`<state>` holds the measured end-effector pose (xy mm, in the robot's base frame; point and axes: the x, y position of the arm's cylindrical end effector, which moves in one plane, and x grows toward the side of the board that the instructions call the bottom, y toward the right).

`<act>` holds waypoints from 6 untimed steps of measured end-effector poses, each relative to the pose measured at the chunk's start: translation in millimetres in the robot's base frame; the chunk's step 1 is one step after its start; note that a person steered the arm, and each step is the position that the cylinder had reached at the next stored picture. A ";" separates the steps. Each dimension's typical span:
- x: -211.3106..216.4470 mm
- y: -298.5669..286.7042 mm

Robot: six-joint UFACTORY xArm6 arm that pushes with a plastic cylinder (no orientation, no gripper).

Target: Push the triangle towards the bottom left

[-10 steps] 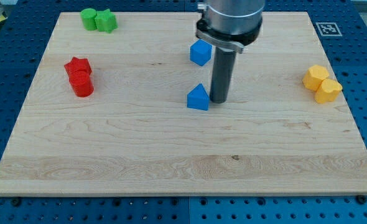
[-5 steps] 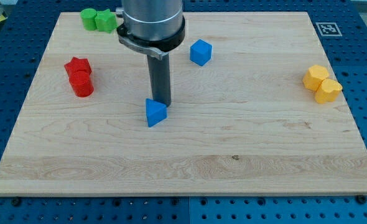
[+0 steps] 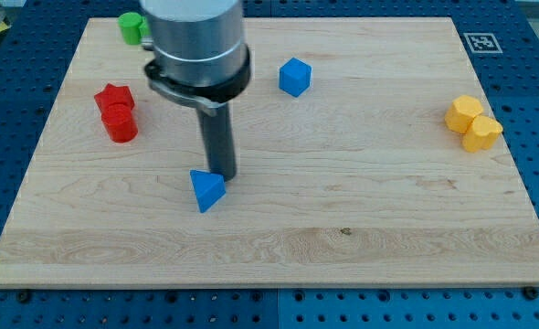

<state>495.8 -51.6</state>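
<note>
The blue triangle lies on the wooden board, left of the middle and toward the view's bottom. My tip stands just above and to the right of it, touching its upper right edge. The dark rod rises from there to the arm's grey body near the view's top.
A blue cube sits near the top middle. Two red blocks sit at the left. A green block shows at the top left, partly hidden by the arm. Two yellow blocks sit at the right. A marker tag is at the top right corner.
The blue triangle has slid from the board's middle down and to the left. My tip has followed it the same way, staying at its upper right side.
</note>
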 end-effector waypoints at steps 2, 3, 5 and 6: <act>30.7 -15.7; 37.0 -44.5; 51.2 -74.3; 65.1 -42.7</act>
